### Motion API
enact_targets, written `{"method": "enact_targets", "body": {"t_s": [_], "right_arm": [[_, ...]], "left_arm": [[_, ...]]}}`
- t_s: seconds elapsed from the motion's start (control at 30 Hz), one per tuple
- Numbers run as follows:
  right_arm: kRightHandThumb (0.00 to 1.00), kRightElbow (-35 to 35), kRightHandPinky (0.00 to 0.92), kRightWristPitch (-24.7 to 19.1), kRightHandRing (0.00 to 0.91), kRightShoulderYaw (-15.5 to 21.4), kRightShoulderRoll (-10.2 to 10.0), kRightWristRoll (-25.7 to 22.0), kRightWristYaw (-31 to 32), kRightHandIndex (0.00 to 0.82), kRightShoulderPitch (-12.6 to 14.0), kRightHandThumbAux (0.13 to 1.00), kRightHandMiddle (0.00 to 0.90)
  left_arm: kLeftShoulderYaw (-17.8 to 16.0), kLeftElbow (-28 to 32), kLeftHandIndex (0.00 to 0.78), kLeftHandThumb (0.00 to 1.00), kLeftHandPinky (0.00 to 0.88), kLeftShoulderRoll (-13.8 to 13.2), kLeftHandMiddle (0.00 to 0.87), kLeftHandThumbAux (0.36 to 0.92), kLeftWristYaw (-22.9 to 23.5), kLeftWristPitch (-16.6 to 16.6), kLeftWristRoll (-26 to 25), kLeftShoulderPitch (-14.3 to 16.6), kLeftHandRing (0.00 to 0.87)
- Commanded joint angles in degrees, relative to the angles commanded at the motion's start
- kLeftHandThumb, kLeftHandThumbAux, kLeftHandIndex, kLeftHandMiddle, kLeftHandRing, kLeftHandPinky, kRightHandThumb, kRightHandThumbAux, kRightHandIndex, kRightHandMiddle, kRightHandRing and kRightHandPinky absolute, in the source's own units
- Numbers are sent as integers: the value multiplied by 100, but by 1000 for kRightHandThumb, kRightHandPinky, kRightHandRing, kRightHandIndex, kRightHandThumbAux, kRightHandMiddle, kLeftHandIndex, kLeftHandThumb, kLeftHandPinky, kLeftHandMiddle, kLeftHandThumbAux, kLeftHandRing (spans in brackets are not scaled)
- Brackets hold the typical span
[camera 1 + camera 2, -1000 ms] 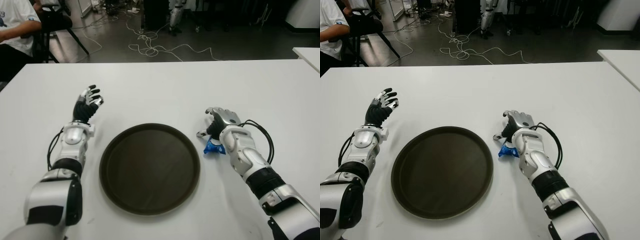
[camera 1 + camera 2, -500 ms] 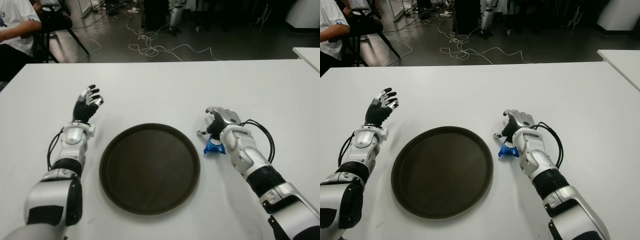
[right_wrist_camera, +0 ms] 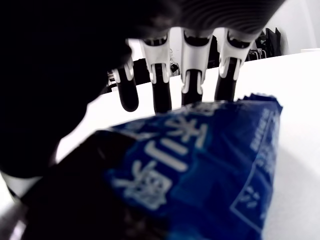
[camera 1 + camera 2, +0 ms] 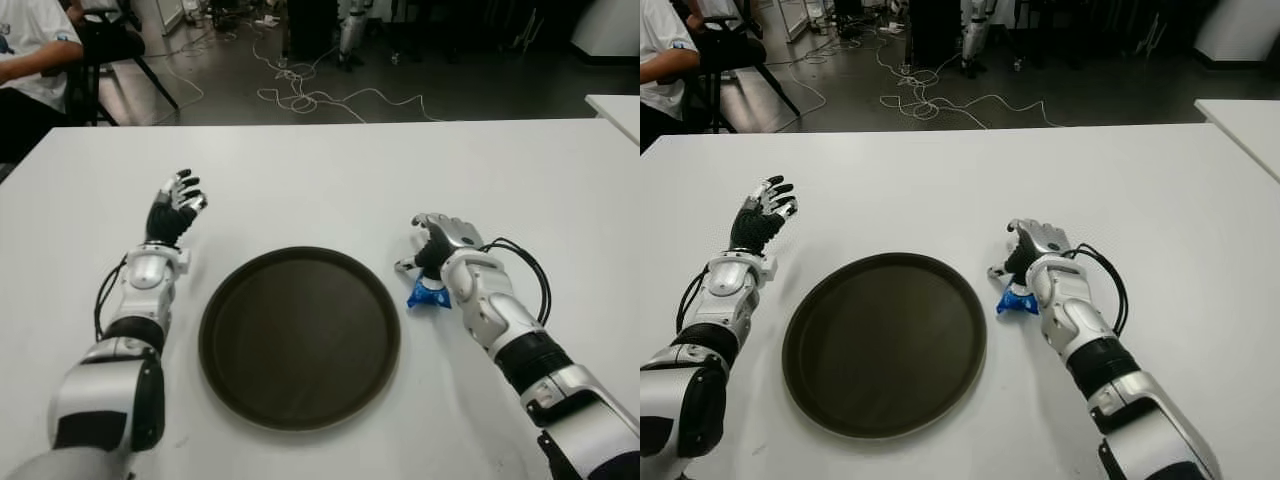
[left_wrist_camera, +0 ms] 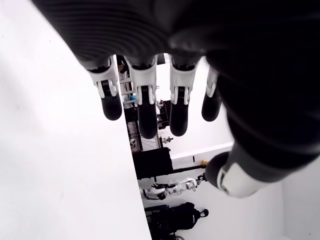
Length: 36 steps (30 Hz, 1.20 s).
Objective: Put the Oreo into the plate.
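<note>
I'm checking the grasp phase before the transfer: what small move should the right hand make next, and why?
Probably curl the fingers shut. The right hand sits over the blue Oreo packet, which lies on the table just right of the plate; its fingers show extended past the packet, not closed on it. The left hand shows left of the plate.

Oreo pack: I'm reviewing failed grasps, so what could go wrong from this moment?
1. The right hand covers the Oreo pack, but its fingers look extended, not closed; lifting now may leave the pack on the table.
2. The pack lies right beside the plate rim; a sideways drag could catch there.
3. The left hand, left of the plate, cannot steady it.
</note>
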State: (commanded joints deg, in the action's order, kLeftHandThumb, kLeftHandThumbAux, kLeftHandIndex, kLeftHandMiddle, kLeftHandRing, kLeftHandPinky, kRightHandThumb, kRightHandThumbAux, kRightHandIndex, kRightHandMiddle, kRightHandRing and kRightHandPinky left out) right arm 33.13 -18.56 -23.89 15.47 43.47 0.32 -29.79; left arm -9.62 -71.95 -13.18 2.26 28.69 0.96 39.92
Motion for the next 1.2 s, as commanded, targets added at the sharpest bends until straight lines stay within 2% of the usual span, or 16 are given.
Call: {"method": "enact_targets", "body": {"t_s": [0.33,0.7,0.87,1.1,1.2], "right_arm": [[0,-67,220,-10,234,15,28,22,-137,222,31,662,228],[0,-385,181,-168,209,1,87,36,-52,202,117,657,214],[0,-610,174,-351,205,-25,126,102,58,199,155,650,211],[0,-1201,154,-608,198,-41,233,216,171,210,359,658,211],[0,-1523,151,-736,195,-70,301,291,275,217,459,658,213]], "left_arm": [[9,-16,116,0,80,-10,157,679,17,-53,14,11,121],[48,-14,117,0,99,-20,171,657,-57,-12,72,3,136],[66,-19,122,2,91,-13,169,674,-107,-1,100,5,131],[55,-31,123,0,95,-11,165,694,-103,-53,58,18,130],[63,-30,126,0,97,-12,168,677,-108,-33,64,15,135]]}}
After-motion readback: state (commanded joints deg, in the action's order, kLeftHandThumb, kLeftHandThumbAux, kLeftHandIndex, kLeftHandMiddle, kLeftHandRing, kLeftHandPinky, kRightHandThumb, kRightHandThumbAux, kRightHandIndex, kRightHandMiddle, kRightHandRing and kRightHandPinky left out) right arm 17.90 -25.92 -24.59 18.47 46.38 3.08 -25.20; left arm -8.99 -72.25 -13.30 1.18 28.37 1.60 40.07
